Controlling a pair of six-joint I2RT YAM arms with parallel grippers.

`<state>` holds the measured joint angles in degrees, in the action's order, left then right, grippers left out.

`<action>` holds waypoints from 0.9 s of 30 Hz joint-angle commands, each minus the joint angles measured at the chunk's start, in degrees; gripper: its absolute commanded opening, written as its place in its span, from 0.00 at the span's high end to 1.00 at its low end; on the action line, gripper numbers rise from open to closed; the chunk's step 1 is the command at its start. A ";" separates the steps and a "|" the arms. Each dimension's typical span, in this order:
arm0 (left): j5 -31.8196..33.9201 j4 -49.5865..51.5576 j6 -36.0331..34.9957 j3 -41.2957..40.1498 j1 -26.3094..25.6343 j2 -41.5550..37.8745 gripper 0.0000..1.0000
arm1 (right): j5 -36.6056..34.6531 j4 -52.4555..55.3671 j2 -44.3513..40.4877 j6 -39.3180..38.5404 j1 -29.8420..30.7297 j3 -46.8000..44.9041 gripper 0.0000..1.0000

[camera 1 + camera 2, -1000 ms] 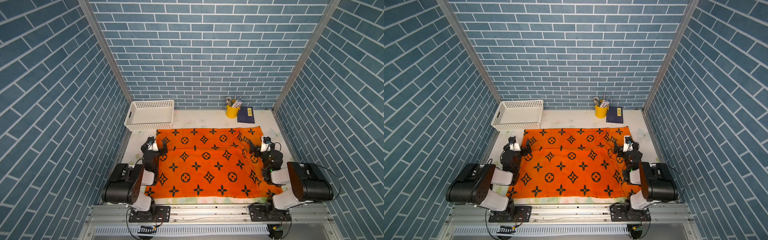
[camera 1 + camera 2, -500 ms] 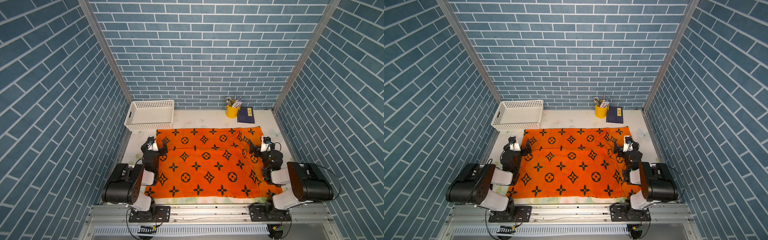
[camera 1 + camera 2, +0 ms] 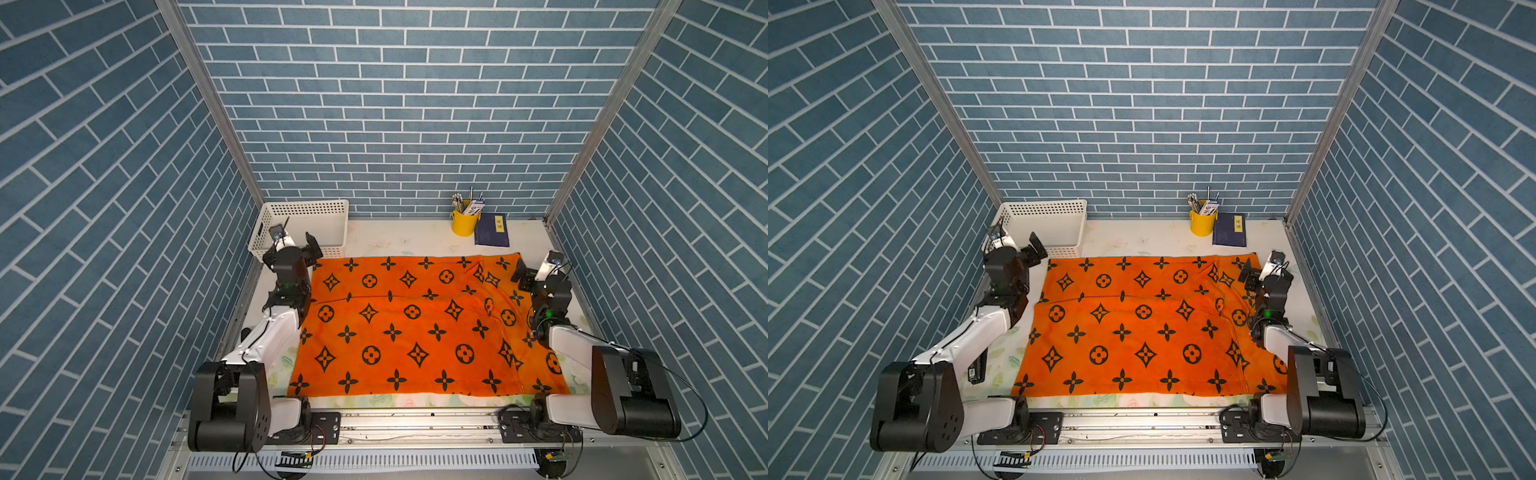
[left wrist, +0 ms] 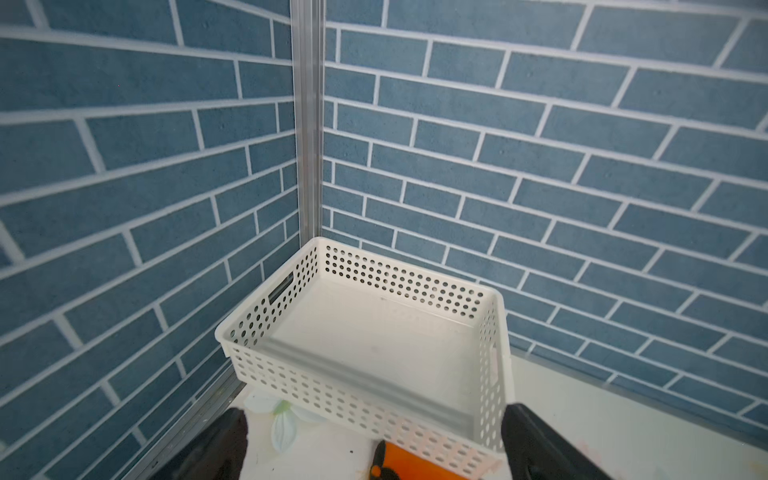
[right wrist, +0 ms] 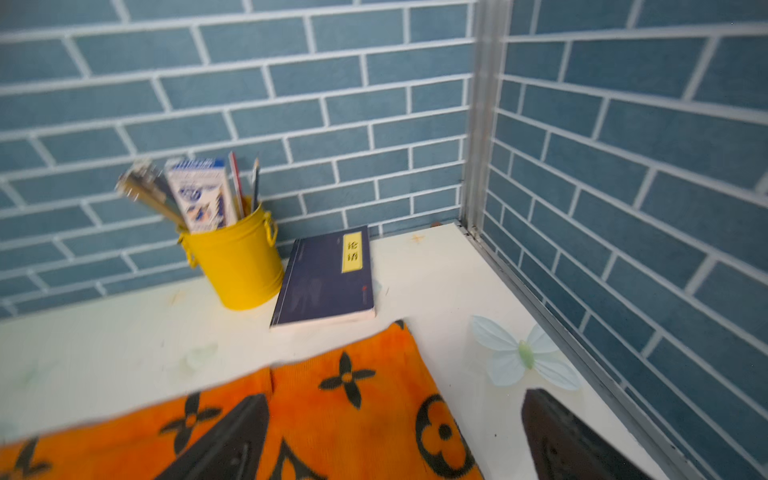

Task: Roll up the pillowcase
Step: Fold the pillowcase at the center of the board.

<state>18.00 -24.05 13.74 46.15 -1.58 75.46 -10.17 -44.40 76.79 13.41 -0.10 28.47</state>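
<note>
A: Pillowcase (image 3: 415,332) first: where is it?

B: Spread flat and unrolled on the table (image 3: 407,241). It covers the middle, from near the front edge to short of the back edge. One crease runs across it, with a few folds toward the right edge.

A: What has changed in the last second?

B: The cloth has not moved, but both arms have. A second ago the grippers sat beside the middle of its side edges. Now the left gripper (image 3: 293,249) is up at its far-left corner, just beside the basket (image 3: 307,208). The right gripper (image 3: 538,276) has gone a shorter way toward the far-right corner.

A: And the jaws?

B: Both are wide open and hold nothing. In the right wrist view one finger (image 5: 232,440) hangs over the cloth and the other over bare table. In the left wrist view only a corner of orange shows between the fingers.

A: What does that mean for the task?

B: The roll has not started. It looks set to begin at the far edge, rolling toward the front. The left gripper has little room by the basket, while the cup (image 3: 463,222) and book (image 3: 492,230) stand clear.
</note>
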 commanded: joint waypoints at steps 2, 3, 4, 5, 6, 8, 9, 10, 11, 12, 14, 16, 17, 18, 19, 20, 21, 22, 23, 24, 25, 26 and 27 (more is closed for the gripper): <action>-10.00 20.71 8.53 6.00 3.36 6.70 0.03 | 0.87 13.27 2.66 12.78 -1.47 5.81 0.00; -11.69 21.37 10.00 7.20 3.72 8.36 0.04 | 2.45 14.14 3.94 12.10 -1.47 7.59 0.00; -13.76 22.04 10.66 8.42 3.95 10.27 0.07 | 3.45 15.76 5.12 12.08 -1.49 9.81 0.00; -15.28 22.35 11.00 9.28 3.96 12.00 0.10 | 4.46 17.44 6.15 12.01 -1.48 11.49 0.00; -16.96 22.74 11.59 10.25 4.04 13.82 0.14 | 5.42 18.89 6.98 11.93 -1.42 13.16 0.00; -19.48 22.99 12.19 11.44 4.12 17.25 0.20 | 6.94 20.45 8.08 11.82 -1.43 15.41 0.00; -20.41 23.37 12.49 12.19 4.24 19.06 0.22 | 7.43 20.91 8.28 11.74 -1.36 16.16 0.00; -21.32 23.61 12.58 12.84 4.46 20.80 0.25 | 7.70 21.04 8.29 11.56 -1.44 16.52 0.00; -21.95 23.74 12.73 13.28 4.60 22.17 0.26 | 7.98 21.19 8.36 11.36 -1.35 16.89 0.00; -22.72 23.33 12.77 13.47 4.81 23.41 0.27 | 8.46 21.34 8.52 10.93 -1.44 17.34 0.00; -22.88 22.48 12.79 13.61 4.97 25.30 0.27 | 9.05 22.57 9.23 10.52 -1.35 18.79 0.00; -22.82 22.04 12.41 14.00 5.17 26.92 0.27 | 9.97 23.80 10.34 10.07 -1.41 20.34 0.00; -22.83 21.86 12.37 14.20 5.19 27.53 0.27 | 10.45 23.88 10.65 10.05 -1.39 20.60 0.00; -22.92 21.82 12.09 14.54 5.28 28.23 0.27 | 10.92 23.92 11.21 10.12 -1.40 21.03 0.00; -23.13 21.77 11.84 14.93 5.36 28.92 0.27 | 11.18 24.09 11.61 10.15 -1.37 21.31 0.00; -23.11 22.00 11.41 15.61 5.36 29.78 0.27 | 11.23 24.37 12.21 10.15 -1.38 21.74 0.00; -23.01 22.24 11.11 16.37 5.43 30.56 0.28 | 11.18 24.83 12.85 10.13 -1.38 22.38 0.00; -23.00 22.45 10.86 17.19 5.45 31.31 0.28 | 11.10 25.60 13.42 10.14 -1.38 23.12 0.00; -22.96 22.71 10.69 18.04 5.54 32.15 0.28 | 11.18 26.63 14.27 10.06 -1.37 24.21 0.00; -23.03 22.94 10.48 19.03 5.63 33.04 0.28 | 11.31 27.56 15.01 10.10 -1.44 25.18 0.00; -23.07 23.08 10.45 19.76 5.63 33.76 0.29 | 11.44 27.91 15.52 10.14 -1.36 25.84 0.00; -23.18 23.15 10.35 20.54 5.71 34.65 0.30 | 11.64 28.05 15.99 10.16 -1.40 26.27 0.00; -23.29 23.30 10.39 21.30 5.69 35.43 0.30 | 11.87 27.89 16.26 10.23 -1.43 26.61 0.00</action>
<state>-4.67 -1.93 24.93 65.36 3.57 108.97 0.58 -18.65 91.85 23.18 -1.56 52.93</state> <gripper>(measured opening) 0.699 0.999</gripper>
